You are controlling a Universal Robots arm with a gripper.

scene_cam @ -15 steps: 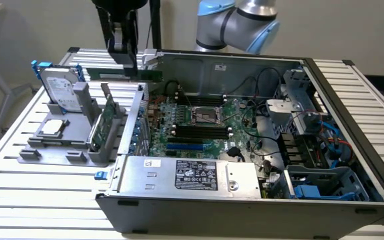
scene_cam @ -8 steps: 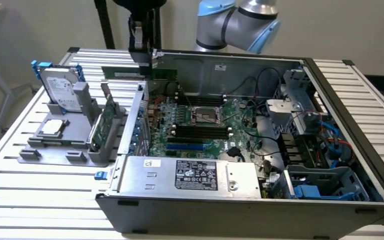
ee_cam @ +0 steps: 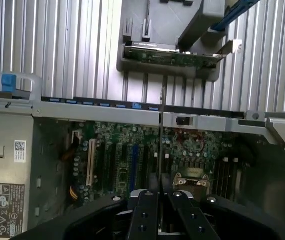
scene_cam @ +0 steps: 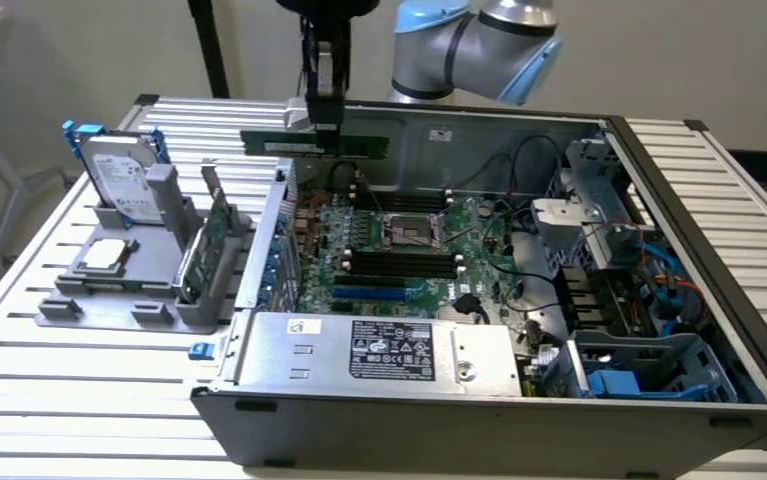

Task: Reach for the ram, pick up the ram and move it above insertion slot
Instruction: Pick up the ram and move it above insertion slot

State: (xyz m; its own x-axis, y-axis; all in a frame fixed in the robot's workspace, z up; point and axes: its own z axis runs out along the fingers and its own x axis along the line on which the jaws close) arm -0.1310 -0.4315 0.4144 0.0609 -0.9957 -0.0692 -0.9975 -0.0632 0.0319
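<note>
Ram: the thin, long green circuit-board stick (scene_cam: pixel 316 143) hangs level in the air over the left edge of the open grey computer case (scene_cam: pixel 703 330), above the green motherboard (scene_cam: pixel 397 245).
Gripper: the dark two-fingered gripper (scene_cam: pixel 316 122) is clenched on the stick's upper edge; in the wrist view its fingers (ee_cam: pixel 150 212) pinch the stick (ee_cam: pixel 161 145), seen edge-on.
Holder: the grey plastic fixture (scene_cam: pixel 123 285) on the slatted metal table (scene_cam: pixel 90 390) carries a silver hard drive (scene_cam: pixel 123 180) and a wider green card (scene_cam: pixel 196 255).

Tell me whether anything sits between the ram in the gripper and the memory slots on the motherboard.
Nothing visible does. The gripper holds the ram up over the open computer case, near its left edge. The black memory slots lie uncovered on the motherboard below; the cables run off to the exterior view's right.
</note>
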